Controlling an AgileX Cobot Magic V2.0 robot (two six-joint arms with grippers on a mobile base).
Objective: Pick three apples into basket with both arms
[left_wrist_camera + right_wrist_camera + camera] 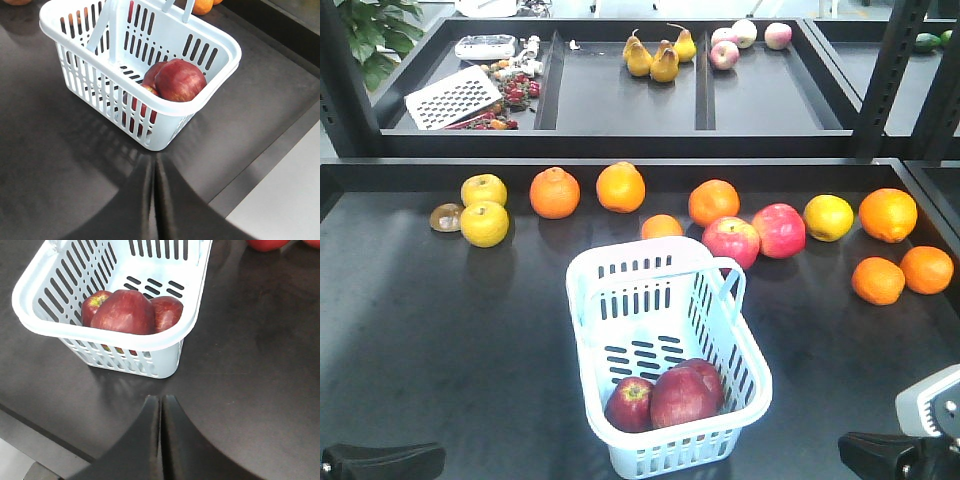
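Three apples (125,310) lay at the near end of the basket (620,275). Left gripper (156,200) and right gripper (161,440), both pressed together and empty, hung just before it. We judged the picking complete; only withdrawal remained.

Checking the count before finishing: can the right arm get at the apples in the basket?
Probably yes: the basket is open-topped, the apples lie uncovered, and the shut right gripper faces them unobstructed.
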